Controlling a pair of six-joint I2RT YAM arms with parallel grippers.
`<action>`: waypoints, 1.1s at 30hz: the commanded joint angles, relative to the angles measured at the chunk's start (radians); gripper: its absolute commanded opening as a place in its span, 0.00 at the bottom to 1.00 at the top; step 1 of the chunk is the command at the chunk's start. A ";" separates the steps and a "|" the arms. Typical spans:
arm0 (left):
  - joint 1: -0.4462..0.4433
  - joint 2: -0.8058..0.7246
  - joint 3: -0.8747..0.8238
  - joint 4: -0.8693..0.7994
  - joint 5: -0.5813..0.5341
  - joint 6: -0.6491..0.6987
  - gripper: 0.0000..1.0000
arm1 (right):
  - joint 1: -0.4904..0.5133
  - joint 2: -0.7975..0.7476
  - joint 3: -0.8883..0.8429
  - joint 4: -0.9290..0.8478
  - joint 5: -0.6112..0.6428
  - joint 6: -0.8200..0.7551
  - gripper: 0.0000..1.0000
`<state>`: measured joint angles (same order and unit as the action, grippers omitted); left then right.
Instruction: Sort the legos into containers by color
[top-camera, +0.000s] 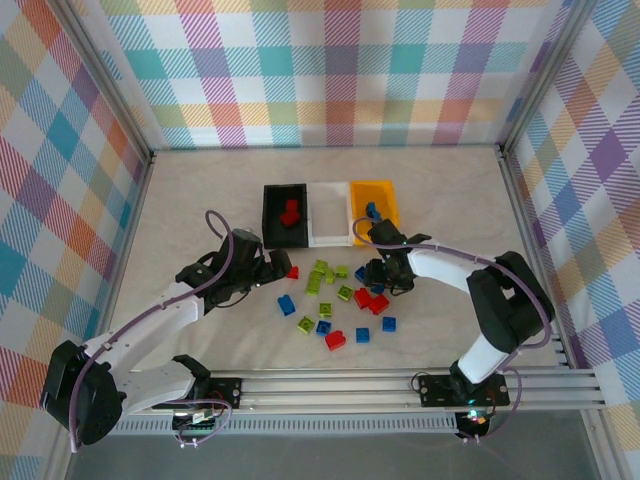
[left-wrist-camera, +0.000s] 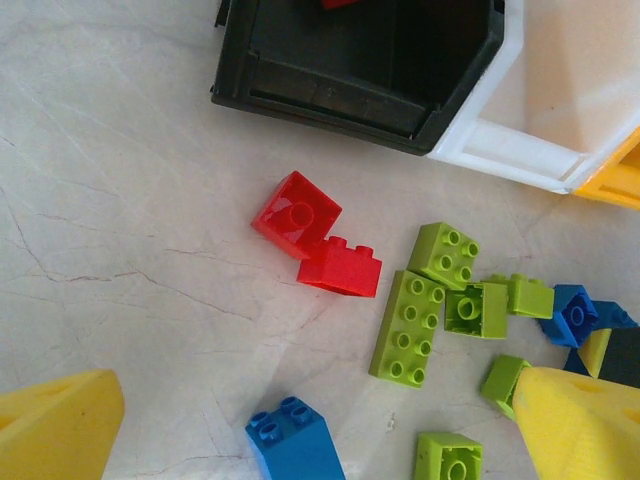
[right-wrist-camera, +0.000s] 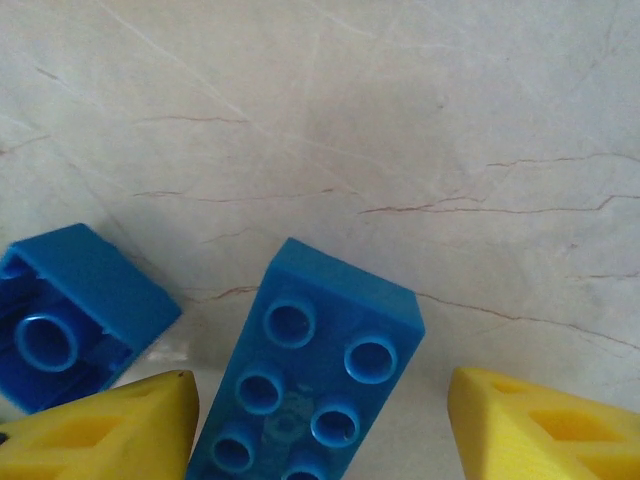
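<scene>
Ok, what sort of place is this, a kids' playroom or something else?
Most likely a robot test booth, not a playroom: a left arm and a right arm bolted to a metal rail, plaid screens boxing in the table, toy bricks laid out by three bins.

Legos (top-camera: 344, 293) are red, blue, lime; bins (top-camera: 328, 240) black, white, yellow-orange; walls (top-camera: 330, 70) pastel plaid.

The left arm (top-camera: 150, 325) and right arm (top-camera: 440, 265) have smooth white link shells, rounded black joint housings and thin purple-grey cables (top-camera: 210, 217) looping alongside. Their fingers (left-wrist-camera: 55, 430) are blocky yellow wedges with recessed panels.
</scene>
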<state>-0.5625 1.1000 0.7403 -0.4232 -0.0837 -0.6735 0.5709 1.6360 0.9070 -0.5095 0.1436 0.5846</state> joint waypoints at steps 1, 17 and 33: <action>0.001 -0.002 -0.002 -0.013 -0.019 -0.009 1.00 | 0.006 0.016 0.015 -0.023 0.033 0.005 0.64; 0.001 0.022 0.026 -0.047 -0.022 0.003 1.00 | -0.025 -0.120 0.093 -0.057 0.063 -0.090 0.28; 0.003 -0.012 0.012 -0.116 -0.002 0.015 1.00 | -0.147 0.312 0.694 -0.093 0.067 -0.161 0.31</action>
<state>-0.5625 1.1107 0.7429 -0.4931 -0.0898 -0.6720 0.4351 1.9030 1.5410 -0.5583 0.2016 0.4385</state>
